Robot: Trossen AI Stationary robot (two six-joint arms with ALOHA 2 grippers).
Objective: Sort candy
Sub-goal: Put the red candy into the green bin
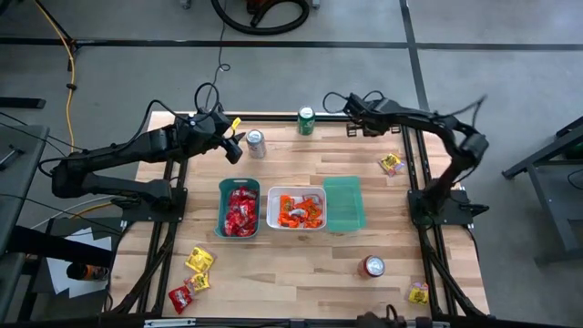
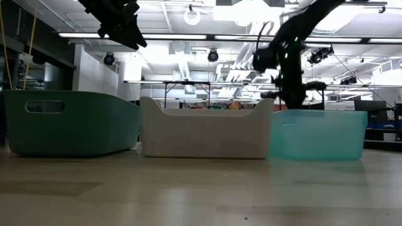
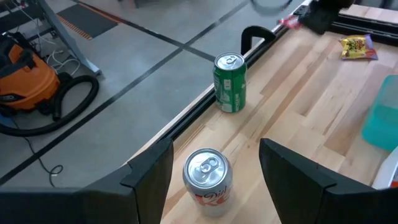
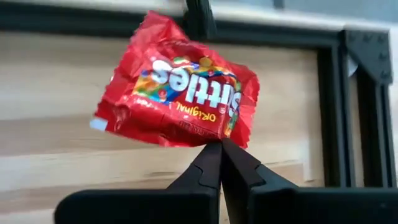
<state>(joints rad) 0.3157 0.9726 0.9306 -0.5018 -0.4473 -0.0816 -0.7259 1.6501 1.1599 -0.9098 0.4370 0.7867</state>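
Nearest the front edge of the wooden table [image 1: 301, 264], loose candy lies at both corners: yellow and red packets [image 1: 193, 276] at the front left corner, and one yellow packet [image 1: 418, 292] at the front right corner. A red soda can [image 1: 372, 266] stands upright near the front edge, right of centre.

Across the middle of the table three trays sit side by side, touching. The dark green tray [image 1: 239, 209] on the left holds red candy. The white tray [image 1: 296, 210] in the centre holds orange candy. The pale teal tray [image 1: 343, 203] on the right shows no candy inside.

Beyond the trays, another yellow candy packet [image 1: 392, 164] lies near the right edge. A silver soda can [image 3: 208, 181] and a green soda can [image 3: 230, 83] stand upright near the far edge.

At the far edge, left of centre, the left claw [image 3: 214, 165] hangs above the silver can with its two fingers partly open, gripping nothing.

At the far edge, right of centre, the right claw [image 4: 220, 146] is pinched closed on the corner of a red Skittles packet [image 4: 177, 92], which hangs in the air above the table's black frame rail [image 4: 273, 28].
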